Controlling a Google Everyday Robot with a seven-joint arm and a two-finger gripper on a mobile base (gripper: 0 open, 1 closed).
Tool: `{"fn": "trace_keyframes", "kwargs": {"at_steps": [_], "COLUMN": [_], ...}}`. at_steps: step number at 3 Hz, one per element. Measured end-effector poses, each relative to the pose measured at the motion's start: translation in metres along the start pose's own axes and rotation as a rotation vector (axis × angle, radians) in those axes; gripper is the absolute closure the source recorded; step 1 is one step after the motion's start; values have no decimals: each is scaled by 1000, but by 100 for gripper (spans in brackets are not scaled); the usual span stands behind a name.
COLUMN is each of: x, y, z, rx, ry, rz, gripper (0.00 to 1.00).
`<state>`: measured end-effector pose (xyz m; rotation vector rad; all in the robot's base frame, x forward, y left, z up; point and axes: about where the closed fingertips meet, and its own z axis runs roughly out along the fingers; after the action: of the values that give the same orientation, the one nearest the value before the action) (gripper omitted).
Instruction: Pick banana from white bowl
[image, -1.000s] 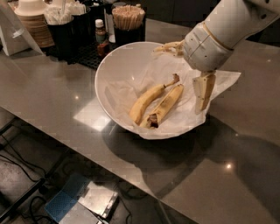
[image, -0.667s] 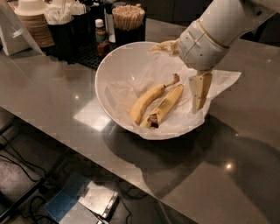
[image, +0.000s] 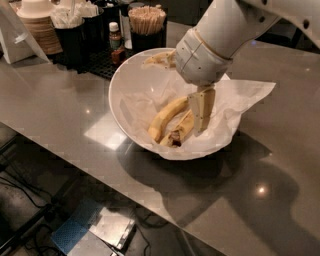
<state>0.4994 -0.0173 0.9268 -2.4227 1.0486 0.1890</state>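
Note:
The white bowl (image: 119, 87) stands on the grey counter, tilted toward me. Two bananas lie in it. The banana (image: 183, 128) is the duller one on the right, with a dark brown mushy end (image: 174, 138) pointing toward me. A brighter curved banana (image: 166, 117) lies right beside it on the left. My gripper (image: 176, 95) reaches down into the bowl from the upper right and is open. One tan finger (image: 202, 107) hangs down against the banana's right side. The other finger (image: 159, 59) is near the bowl's far rim.
A crinkled white paper sheet (image: 247, 97) lines the bowl and drapes over its right rim. At the back left are a black caddy with wooden stir sticks (image: 146, 13), a small bottle (image: 116, 36), napkins and stacked cups (image: 39, 22). The counter edge runs along the front left, with the floor below.
My gripper has moved left and slightly lower, so the hanging finger is now at the banana's side. The bananas and bowl have not moved.

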Motion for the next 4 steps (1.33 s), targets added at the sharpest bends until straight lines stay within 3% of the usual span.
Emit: {"fn": "trace_keyframes", "kwargs": {"at_steps": [1,2,3,4], "x": [8,29,30,46], "y": [14,34,34,45], "z": [36,64,63,51], "rx": [-19,-42,-43,-57], "ry": [-91,-139,-140,-63], "rz": [79,168,171,221], "gripper": [12,11,10,8]}}
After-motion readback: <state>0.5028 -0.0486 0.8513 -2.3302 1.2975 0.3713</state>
